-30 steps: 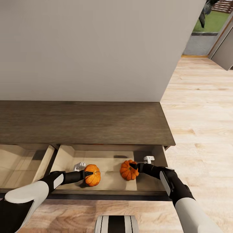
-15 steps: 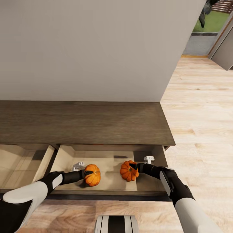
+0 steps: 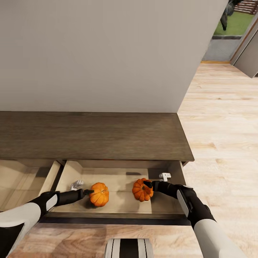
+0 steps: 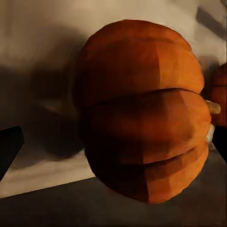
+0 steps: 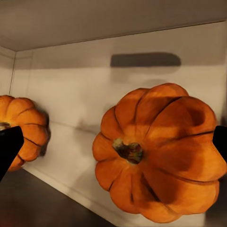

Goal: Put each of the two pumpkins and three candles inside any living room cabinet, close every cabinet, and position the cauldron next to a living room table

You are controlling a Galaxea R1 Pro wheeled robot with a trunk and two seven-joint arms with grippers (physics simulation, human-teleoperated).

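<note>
Left pincer [image 3: 87, 192]: sitting at 9 o'clock of the left pumpkin [image 3: 99, 194], inside the open drawer [image 3: 118, 208] of the low brown cabinet [image 3: 93, 138]. In the left wrist view the pumpkin [image 4: 142, 113] is bulging between two dark finger edges at the picture's sides, so the fingers look spread and released, though I cannot tell for certain whether they are touching it.

Left pumpkin: resting on the pale drawer floor, toward the front, at about 8 o'clock of the drawer's middle.

Right pumpkin [image 3: 142, 189]: sitting roughly upright on the same floor, well apart from the left one, stem end facing up. The right wrist view is showing the stem end [image 5: 161, 151] between the two finger tips.

Right pincer [image 3: 147, 185]: pressing in at 2 o'clock of that pumpkin. Whether it is clenched on it or let go I cannot tell.

Progress: both pumpkins appear to be in the cabinet; the drawer, and the one to its left [image 3: 25, 179], are standing open.

Risk: a round pumpkin is likely to roll if a finger drags it on the way out. It could also topple over the low front edge, or a pumpkin sitting too near the front could jam the drawer on closing.
</note>
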